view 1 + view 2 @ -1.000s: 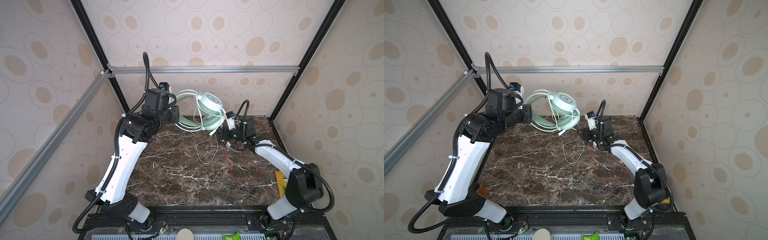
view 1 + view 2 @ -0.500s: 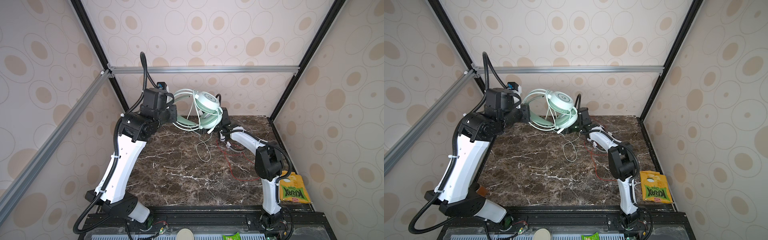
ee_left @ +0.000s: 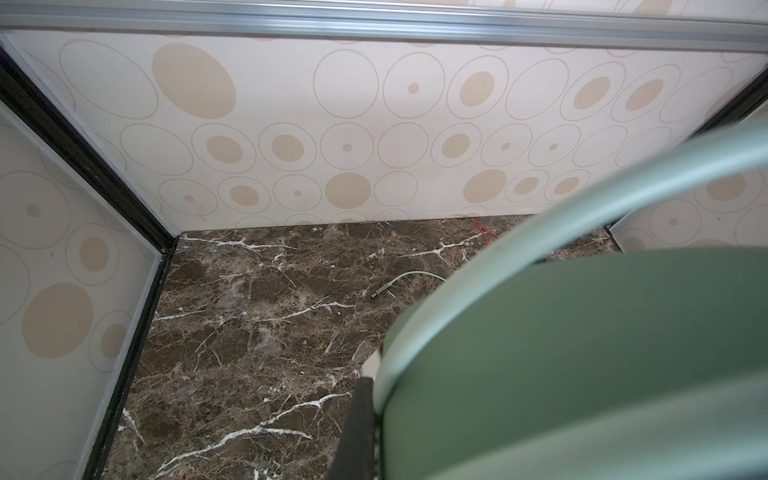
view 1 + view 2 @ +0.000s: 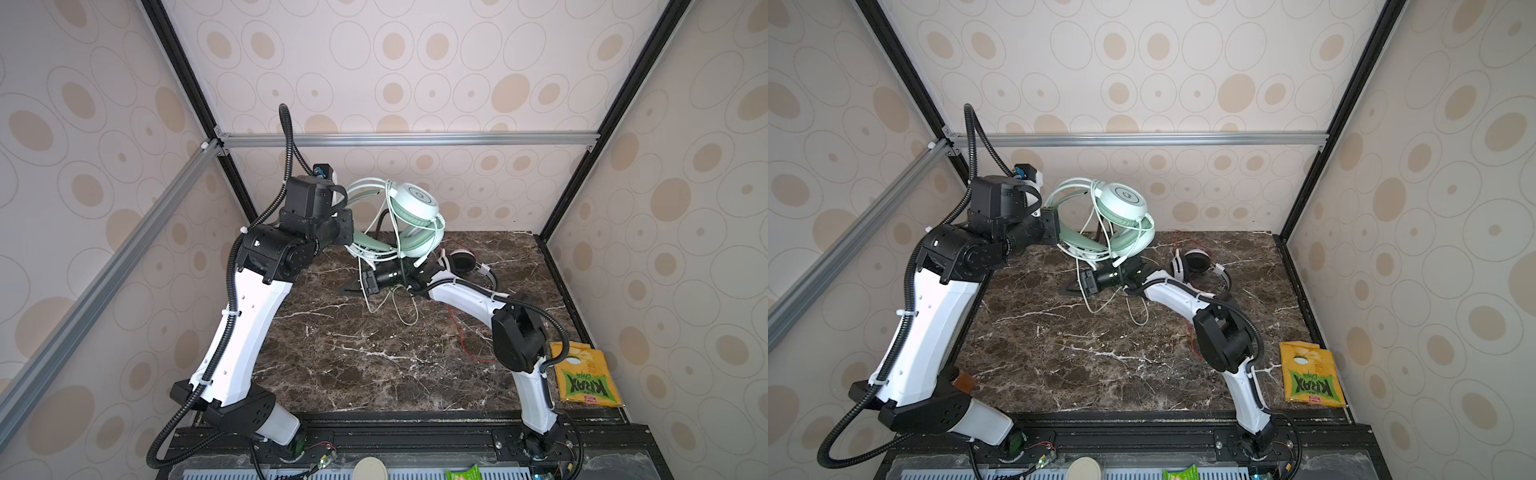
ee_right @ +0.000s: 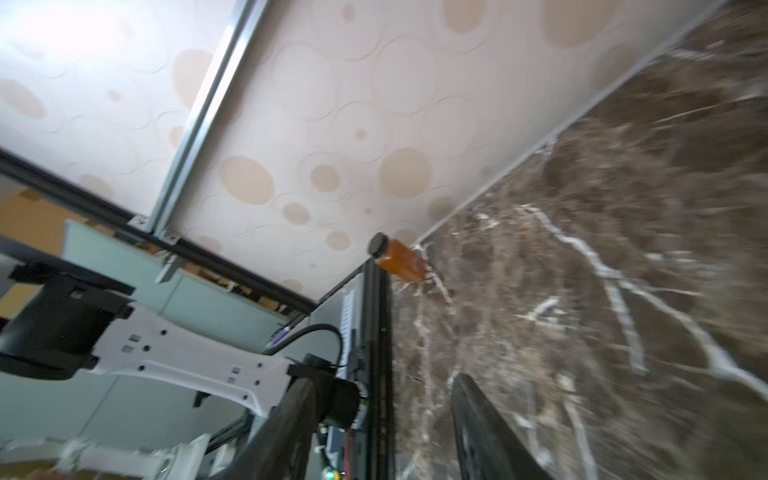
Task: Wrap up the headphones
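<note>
1. The mint-green headset (image 4: pixel 415 208) is hanging above the table's (image 4: pixel 353 365) back edge. Its pale green cable (image 4: pixel 399 307) is looping round it several times, with a loose tail trailing onto the table.
2. The white-and-black headset (image 4: pixel 461 262) is lying at the table's back right, its red cable (image 4: pixel 465 340) sprawling unwrapped.
3. The left gripper (image 4: pixel 348 232), arm raised, is clamping the mint-green headset's band.
4. The right gripper (image 4: pixel 347 289) is reaching low over the table's back middle, jaws parted, seemingly empty.
</note>
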Controlling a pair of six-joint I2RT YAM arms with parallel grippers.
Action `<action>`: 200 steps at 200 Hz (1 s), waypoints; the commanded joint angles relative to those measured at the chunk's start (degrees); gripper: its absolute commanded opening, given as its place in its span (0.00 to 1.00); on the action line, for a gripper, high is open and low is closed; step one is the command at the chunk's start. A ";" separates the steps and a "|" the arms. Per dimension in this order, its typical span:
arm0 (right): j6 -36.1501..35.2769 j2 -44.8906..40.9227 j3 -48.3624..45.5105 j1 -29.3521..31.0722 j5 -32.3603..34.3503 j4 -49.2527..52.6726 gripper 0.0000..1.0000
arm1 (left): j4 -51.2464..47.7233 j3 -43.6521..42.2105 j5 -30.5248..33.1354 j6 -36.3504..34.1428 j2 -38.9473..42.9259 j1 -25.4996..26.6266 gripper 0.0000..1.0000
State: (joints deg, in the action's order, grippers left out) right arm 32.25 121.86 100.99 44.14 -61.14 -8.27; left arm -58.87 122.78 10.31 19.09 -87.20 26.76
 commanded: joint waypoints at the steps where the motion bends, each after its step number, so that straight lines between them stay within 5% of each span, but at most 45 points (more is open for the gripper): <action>1: 10.57 -0.24 -3.78 -1.31 -4.88 -13.90 0.56 | 4.55 0.94 -0.99 1.34 1.33 -0.48 0.00; 54: 8.69 -11.05 -19.75 -19.77 9.72 -9.77 0.61 | 4.12 1.03 -1.16 1.30 2.06 -0.48 0.00; 98: -6.03 -21.46 -27.49 -29.77 15.39 2.62 0.68 | 4.66 -0.15 -1.34 1.49 2.95 -0.53 0.00; 143: -16.06 -27.87 -30.64 -30.87 25.29 13.65 0.73 | 5.07 -0.48 -1.67 1.87 3.00 -0.57 0.00; 200: -19.66 -29.08 -35.54 -28.79 24.97 14.06 0.72 | 4.98 -0.09 -1.55 2.16 2.74 -0.55 0.00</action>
State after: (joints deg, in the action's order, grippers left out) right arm 16.51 93.45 66.94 13.56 -37.26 3.70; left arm -58.76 121.21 9.34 19.07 -86.67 26.39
